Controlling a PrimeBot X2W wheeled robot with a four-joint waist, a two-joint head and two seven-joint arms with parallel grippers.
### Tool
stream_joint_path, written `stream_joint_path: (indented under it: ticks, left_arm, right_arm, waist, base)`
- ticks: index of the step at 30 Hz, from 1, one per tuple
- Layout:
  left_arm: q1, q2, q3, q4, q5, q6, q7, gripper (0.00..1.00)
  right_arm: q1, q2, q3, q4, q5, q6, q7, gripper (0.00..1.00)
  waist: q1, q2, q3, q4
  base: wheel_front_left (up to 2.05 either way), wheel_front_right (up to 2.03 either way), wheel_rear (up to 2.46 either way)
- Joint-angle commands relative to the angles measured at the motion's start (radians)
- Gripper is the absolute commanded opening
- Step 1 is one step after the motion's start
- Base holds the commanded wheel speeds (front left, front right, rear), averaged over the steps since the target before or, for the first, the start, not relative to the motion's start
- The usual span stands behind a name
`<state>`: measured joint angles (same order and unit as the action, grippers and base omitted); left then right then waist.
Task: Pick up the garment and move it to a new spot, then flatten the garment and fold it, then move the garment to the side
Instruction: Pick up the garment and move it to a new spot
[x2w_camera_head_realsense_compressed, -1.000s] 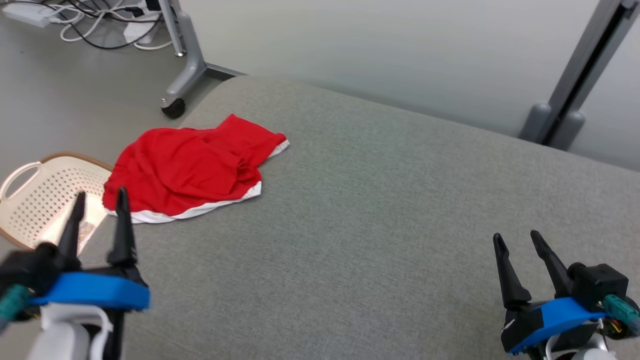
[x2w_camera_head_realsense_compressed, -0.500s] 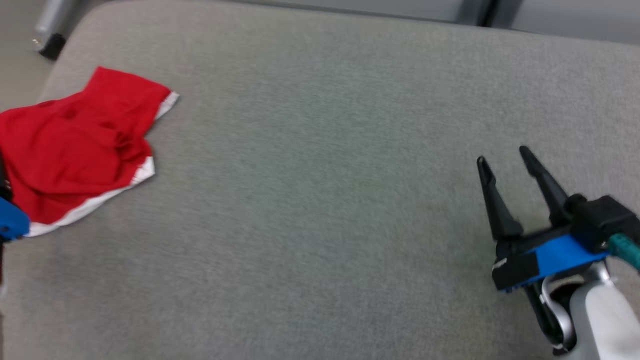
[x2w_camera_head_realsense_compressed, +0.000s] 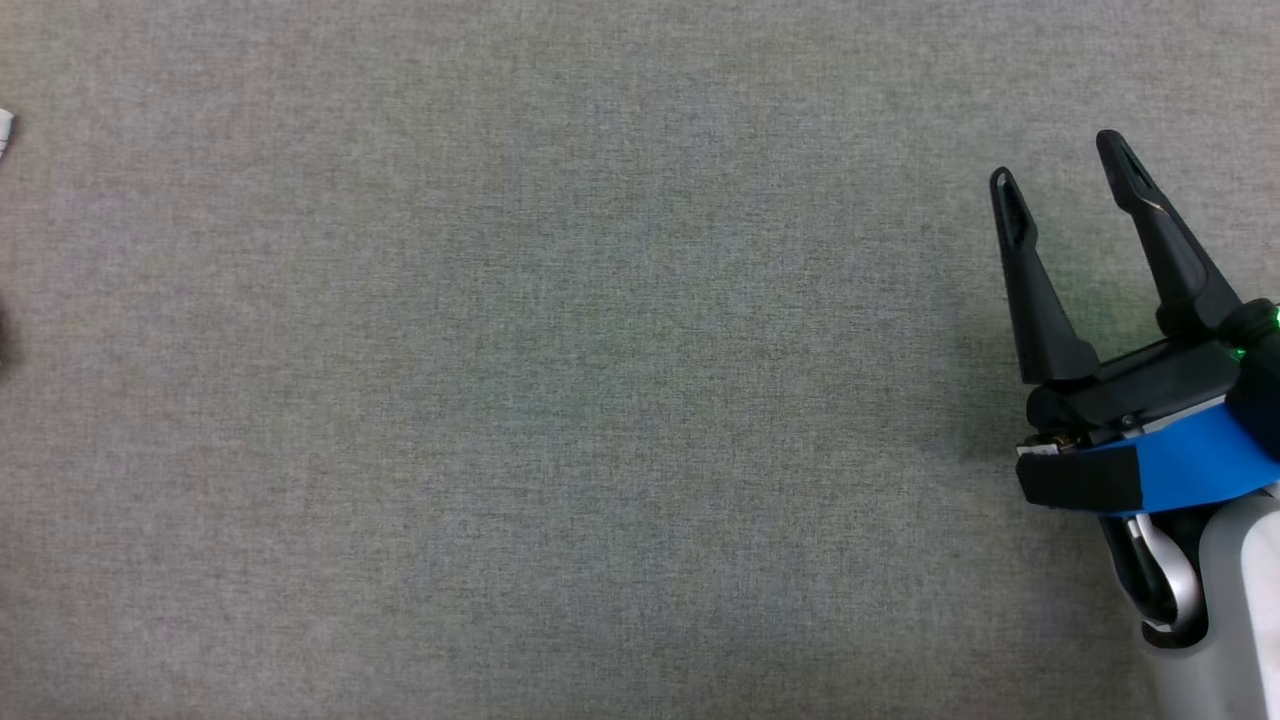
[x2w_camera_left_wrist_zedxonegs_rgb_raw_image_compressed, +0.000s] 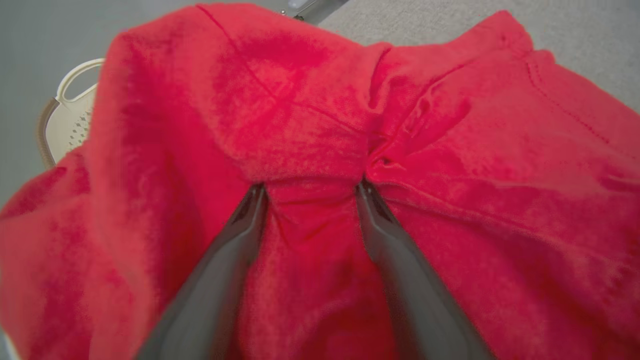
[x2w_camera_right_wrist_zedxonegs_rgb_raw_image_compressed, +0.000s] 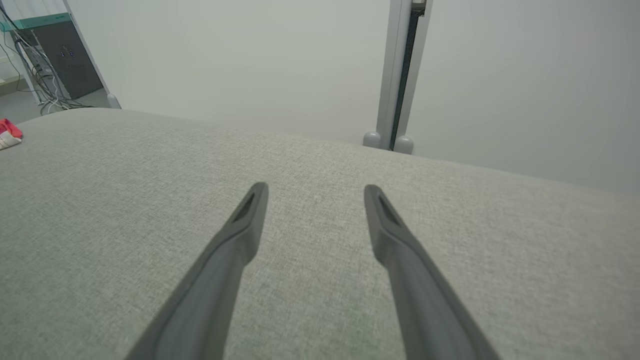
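— What is the left claw doing?

— The left claw (x2w_camera_left_wrist_zedxonegs_rgb_raw_image_compressed: 310, 187) is poking its two finger tips down into the red garment (x2w_camera_left_wrist_zedxonegs_rgb_raw_image_compressed: 475, 165). Its fingers are standing wide apart. A bunch of red cloth is sitting between them, but they are not pinching it.

— Where is the garment lying?

— It is lying crumpled on the grey cushion (x2w_camera_head_realsense_compressed: 500, 400). A pale basket (x2w_camera_left_wrist_zedxonegs_rgb_raw_image_compressed: 65, 115) is peeking out behind it.

— And the right claw?

— The right claw (x2w_camera_head_realsense_compressed: 1055, 157) is hovering over bare cushion, well apart from the garment. Its fingers are spread and holding nothing.
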<state>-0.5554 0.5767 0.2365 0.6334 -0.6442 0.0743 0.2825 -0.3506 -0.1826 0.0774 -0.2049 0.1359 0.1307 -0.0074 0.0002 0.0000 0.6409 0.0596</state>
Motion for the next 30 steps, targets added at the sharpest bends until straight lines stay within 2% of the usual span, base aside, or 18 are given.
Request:
stream_joint_path:
  ticks: [1,5,10,16,21,23,27,30]
  left_arm:
    - [0.001,-0.016,-0.008,0.024,-0.013,0.000,0.034,0.00]
    - [0.005,-0.027,-0.018,0.032,-0.033,-0.016,0.078,0.00]
    - [-0.025,0.005,-0.030,-0.038,-0.034,-0.065,0.062,0.00]
    - [-0.047,0.041,-0.071,-0.155,0.000,-0.132,0.019,0.00]
    - [-0.082,0.059,-0.139,-0.295,0.009,-0.169,0.066,0.00]
    - [-0.107,0.049,-0.179,-0.378,0.005,-0.174,0.112,0.00]
    - [-0.130,-0.013,-0.270,-0.560,-0.009,-0.166,0.208,0.00]
    - [-0.138,-0.081,-0.335,-0.658,-0.037,-0.158,0.261,0.00]
  right_arm:
    - [0.010,0.003,-0.008,0.001,0.001,0.000,-0.009,1.00]
    - [0.023,0.005,-0.014,0.015,0.004,0.000,-0.016,1.00]
    - [0.032,0.020,-0.011,0.049,0.017,0.000,-0.036,1.00]
    - [0.061,0.046,-0.006,0.124,0.044,0.000,-0.078,1.00]
    - [0.113,0.072,-0.027,0.179,0.063,0.000,-0.111,1.00]
    - [0.139,0.080,-0.034,0.191,0.067,0.000,-0.117,1.00]
    - [0.180,0.092,-0.039,0.206,0.073,0.000,-0.125,1.00]
    - [0.192,0.099,-0.030,0.210,0.077,0.000,-0.125,1.00]
  waist:
    - [-0.0002,0.0000,0.000,-0.005]
    - [-0.0002,0.0000,-0.016,-0.006]
    - [-0.0002,0.0000,-0.089,0.002]
    - [-0.0002,0.0000,-0.245,0.002]
    - [-0.0002,0.0000,-0.391,-0.020]
    - [-0.0002,0.0000,-0.439,-0.032]
    - [-0.0002,0.0000,-0.513,-0.059]
    - [-0.0002,0.0000,-0.542,-0.091]
  base:
    - [0.00,0.00,0.00]
    - [0.00,0.00,0.00]
    - [0.00,0.00,0.00]
    - [0.00,0.00,0.00]
    - [0.00,0.00,0.00]
    - [0.00,0.00,0.00]
    - [0.00,0.00,0.00]
    - [0.00,0.00,0.00]
